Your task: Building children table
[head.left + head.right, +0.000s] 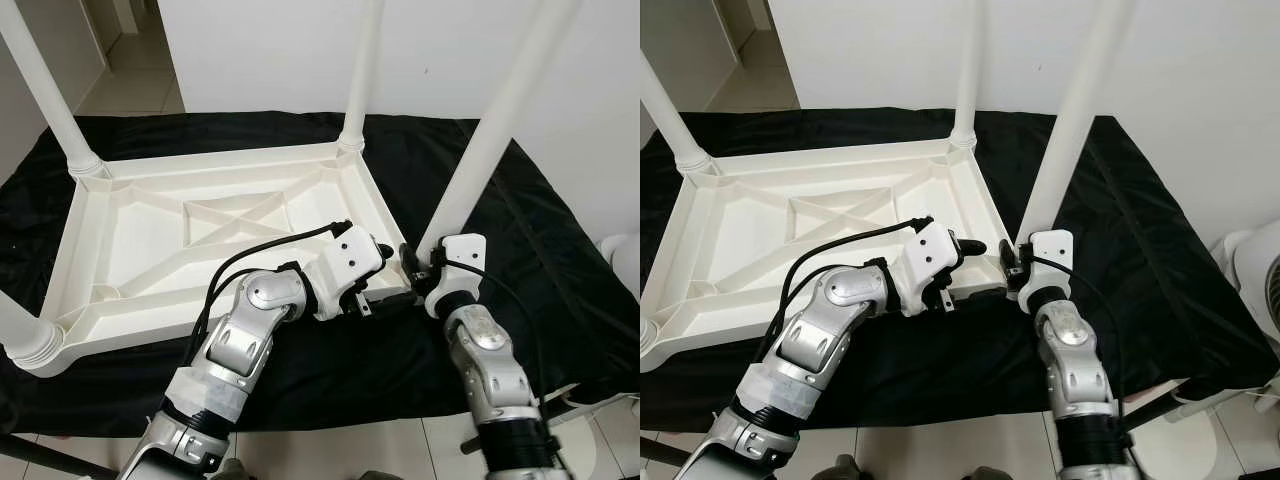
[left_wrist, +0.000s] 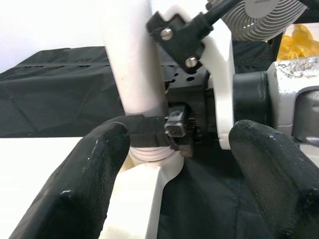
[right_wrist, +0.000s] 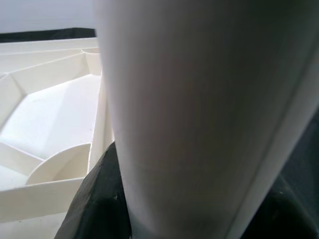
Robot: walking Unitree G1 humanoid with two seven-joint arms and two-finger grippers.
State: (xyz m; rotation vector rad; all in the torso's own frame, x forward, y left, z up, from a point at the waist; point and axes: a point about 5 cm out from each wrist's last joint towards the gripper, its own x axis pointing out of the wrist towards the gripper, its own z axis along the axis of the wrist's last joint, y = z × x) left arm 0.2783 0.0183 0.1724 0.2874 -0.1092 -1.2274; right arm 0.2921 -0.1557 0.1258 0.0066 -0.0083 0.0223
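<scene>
Lying upside down on a black cloth (image 1: 520, 230) spread over a table: a white plastic children's table (image 1: 200, 240), ribbed underside facing up. Standing already in its corners, going left to right: a near-left leg (image 1: 25, 335) cut off by the frame edge, a far-left leg (image 1: 50, 95) leaning outward, a far-right leg (image 1: 360, 75) rising upright from its socket. Further right, slanting up and away from the near-right corner: the fourth leg (image 1: 490, 125), its foot sitting right at that corner socket.

Reaching in from the lower left, the left end effector (image 1: 385, 265), hovering just over the near-right corner rim, fingers (image 2: 84, 184) spread wide, gripping nothing, pointing straight at the base of the slanted leg (image 2: 132, 59) and at the other arm's wrist beyond it. Coming up from the lower right, the right end effector (image 1: 1015, 262), pressed against the foot of that leg. Showing in the left wrist view: a black finger (image 2: 144, 132) wrapping the leg just above its ribbed collar. Showing in the right wrist view: the white leg (image 3: 199, 119) up close with dark fingers (image 3: 99, 199) on either side — clamping round it.

Sitting at the far right on the tiled floor: a white fan (image 1: 1255, 265), well apart from the table.
</scene>
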